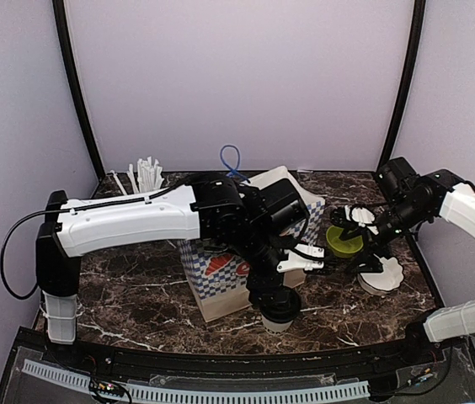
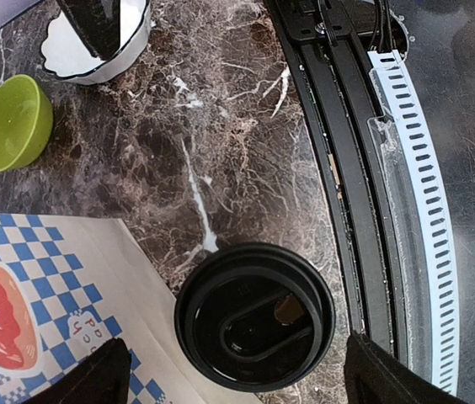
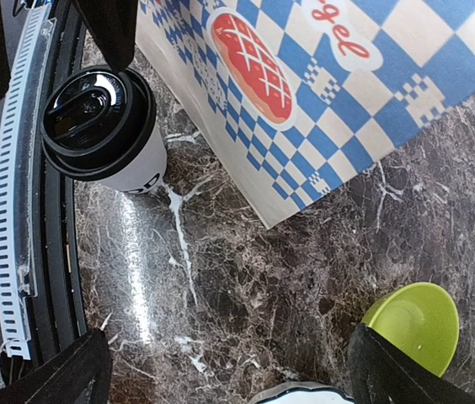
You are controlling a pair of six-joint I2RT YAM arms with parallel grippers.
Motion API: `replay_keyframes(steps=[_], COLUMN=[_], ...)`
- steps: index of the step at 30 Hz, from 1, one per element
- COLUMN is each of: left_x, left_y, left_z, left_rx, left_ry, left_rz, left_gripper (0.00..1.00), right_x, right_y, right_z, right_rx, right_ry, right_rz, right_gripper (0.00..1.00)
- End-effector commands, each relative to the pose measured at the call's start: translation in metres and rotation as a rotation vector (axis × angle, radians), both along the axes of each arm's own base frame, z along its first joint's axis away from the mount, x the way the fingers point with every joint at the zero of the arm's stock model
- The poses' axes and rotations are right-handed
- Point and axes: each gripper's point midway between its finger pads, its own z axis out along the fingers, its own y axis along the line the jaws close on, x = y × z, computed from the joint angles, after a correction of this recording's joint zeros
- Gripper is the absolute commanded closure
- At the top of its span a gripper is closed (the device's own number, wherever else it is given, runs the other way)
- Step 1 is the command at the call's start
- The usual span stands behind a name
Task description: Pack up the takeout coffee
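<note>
I am hovering my left end effector (image 2: 242, 379) directly above the takeout coffee cup (image 2: 254, 316), fingers spread wide either side of its black lid and gripping nothing; the cup is standing upright at the counter's (image 2: 246, 126) near edge, just beside the blue-checkered bag (image 2: 44, 278). My right end effector (image 3: 246, 374), likewise wide open and empty, is hanging well apart near the lime-green bowl (image 3: 414, 324), so the left arm is nearer. The left wrist view is showing only the lid, whereas the right wrist view is showing the cup's white wall and lettering.
</note>
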Motion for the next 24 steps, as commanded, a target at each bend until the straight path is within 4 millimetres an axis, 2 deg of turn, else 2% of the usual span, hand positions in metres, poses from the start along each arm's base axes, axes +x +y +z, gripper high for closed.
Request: replay_keyframes(steps=[1,11,24], left_x=[-0.010,0.002,-0.001], left_y=[0.004,0.011,0.018], left_z=[-0.012,-0.044,-0.060], left_rx=[0.041,0.133,0.183], left_ry=[0.052,0.003,0.024], left_rz=[-0.021,0.002,-0.011], left_gripper=[0.10,0.11,0.16], right_x=[-0.002,-0.002,-0.002], right_y=[0.001,0.001,0.002], right_z=[-0.003,-0.006,-0.009], right_rx=[0.012,0.012,0.012], right_ry=[0.011,0.021,0.034], right_rz=[0.008,0.013,0.015], right_gripper=[0.02,0.01,0.01])
